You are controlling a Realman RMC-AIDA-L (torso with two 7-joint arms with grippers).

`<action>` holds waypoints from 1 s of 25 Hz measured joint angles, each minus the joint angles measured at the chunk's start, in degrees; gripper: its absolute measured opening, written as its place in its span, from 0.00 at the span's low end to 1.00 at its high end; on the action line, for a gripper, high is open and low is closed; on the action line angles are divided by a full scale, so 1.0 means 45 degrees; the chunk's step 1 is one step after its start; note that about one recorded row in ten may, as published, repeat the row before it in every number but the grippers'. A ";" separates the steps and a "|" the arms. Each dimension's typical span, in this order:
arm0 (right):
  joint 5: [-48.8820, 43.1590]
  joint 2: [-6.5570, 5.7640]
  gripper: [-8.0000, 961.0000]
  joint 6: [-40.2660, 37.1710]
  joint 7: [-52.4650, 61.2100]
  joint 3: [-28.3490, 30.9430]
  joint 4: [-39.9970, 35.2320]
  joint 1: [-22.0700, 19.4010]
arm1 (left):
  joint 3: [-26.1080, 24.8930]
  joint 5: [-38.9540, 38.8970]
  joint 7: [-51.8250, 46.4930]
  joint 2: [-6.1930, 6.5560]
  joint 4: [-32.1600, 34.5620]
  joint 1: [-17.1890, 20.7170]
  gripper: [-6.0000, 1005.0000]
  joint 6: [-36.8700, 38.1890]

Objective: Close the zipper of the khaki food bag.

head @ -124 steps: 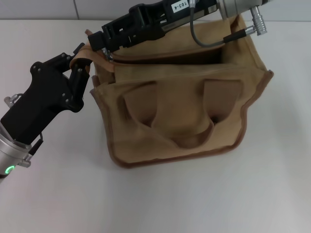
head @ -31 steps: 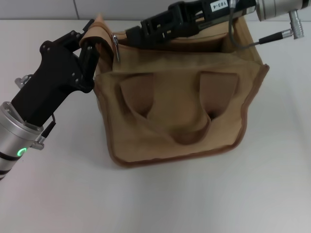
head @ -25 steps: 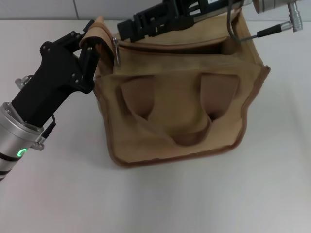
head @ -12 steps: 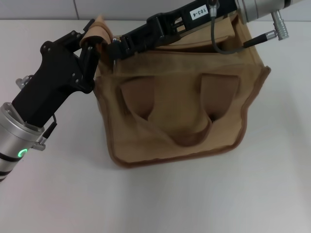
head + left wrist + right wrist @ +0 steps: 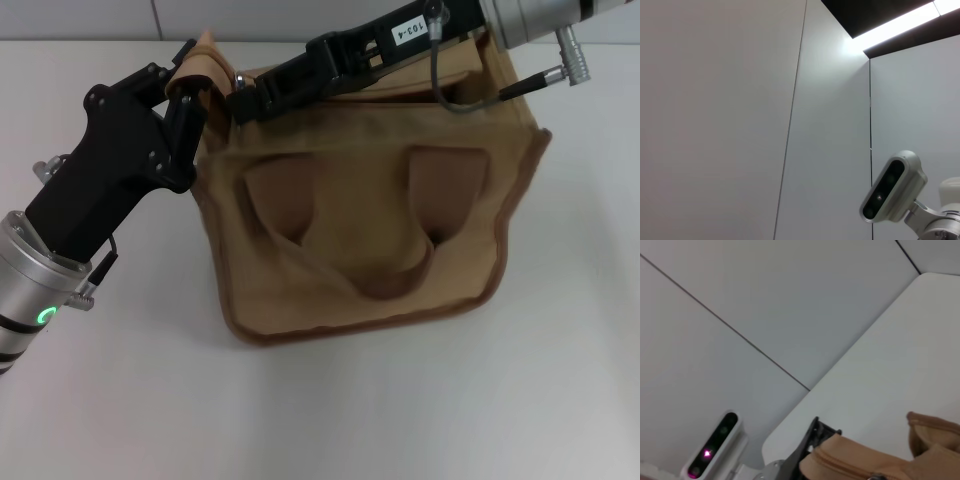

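Note:
The khaki food bag [image 5: 370,210] stands mid-table, one looped handle hanging on the side facing me. My left gripper [image 5: 186,92] is shut on the fabric end tab [image 5: 203,62] at the bag's left top corner. My right arm reaches in from the upper right across the bag's top. My right gripper [image 5: 240,101] is part open at the zipper's silver slider [image 5: 240,79], at the left end of the track. The arm hides most of the zipper track. In the right wrist view some tan fabric of the bag [image 5: 865,460] shows.
The white table [image 5: 420,400] spreads around the bag, with a grey wall behind it. The right arm's cable [image 5: 450,95] loops over the bag's top. The left wrist view shows only wall panels and a camera head [image 5: 891,187].
Within the last second my right gripper came down from above the bag's back edge to the slider at the left end. The left gripper rose a little, lifting the bag's end tab.

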 joint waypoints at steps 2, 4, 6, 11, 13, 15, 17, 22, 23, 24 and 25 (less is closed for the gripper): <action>-0.0195 0.0055 0.51 0.0128 -0.0003 -0.0012 0.0010 0.0010 | 0.0000 0.0012 0.0001 0.0000 0.0000 -0.0006 0.04 0.0001; -0.0395 0.0104 0.51 0.0213 -0.0006 -0.0012 0.0012 0.0053 | 0.0000 0.0014 0.0000 0.0000 0.0000 -0.0007 0.04 0.0002; -0.0455 0.0145 0.51 0.0229 -0.0009 -0.0012 0.0015 0.0085 | 0.0001 0.0016 0.0001 0.0000 0.0000 -0.0010 0.04 0.0002; -0.0474 0.0229 0.51 0.0245 -0.0016 -0.0013 0.0009 0.0159 | 0.0000 0.0014 0.0001 0.0000 0.0000 -0.0012 0.04 0.0016; -0.0472 0.0234 0.51 0.0250 -0.0018 -0.0013 -0.0021 0.0165 | -0.0001 0.0016 0.0000 0.0000 0.0000 -0.0013 0.04 0.0016; -0.0467 0.0235 0.51 0.0295 -0.0019 -0.0014 -0.0041 0.0174 | -0.0001 0.0022 0.0000 0.0000 0.0000 -0.0012 0.04 0.0016; -0.0468 0.0235 0.51 0.0374 -0.0020 -0.0014 -0.0043 0.0195 | -0.0001 0.0026 0.0000 0.0000 -0.0003 -0.0013 0.04 0.0016; -0.0438 0.0254 0.51 0.0406 -0.0020 -0.0012 -0.0043 0.0208 | -0.0002 0.0032 0.0001 0.0000 -0.0019 0.0000 0.04 0.0001; -0.0431 0.0258 0.51 0.0405 -0.0020 -0.0012 -0.0043 0.0208 | -0.0002 0.0032 0.0001 0.0000 -0.0019 0.0001 0.04 -0.0004; -0.0427 0.0263 0.51 0.0401 -0.0020 -0.0012 -0.0042 0.0210 | -0.0002 0.0032 0.0001 0.0000 -0.0020 0.0002 0.04 -0.0010; -0.0422 0.0268 0.51 0.0392 -0.0020 -0.0012 -0.0042 0.0211 | -0.0002 0.0032 0.0000 -0.0001 -0.0020 0.0004 0.04 -0.0012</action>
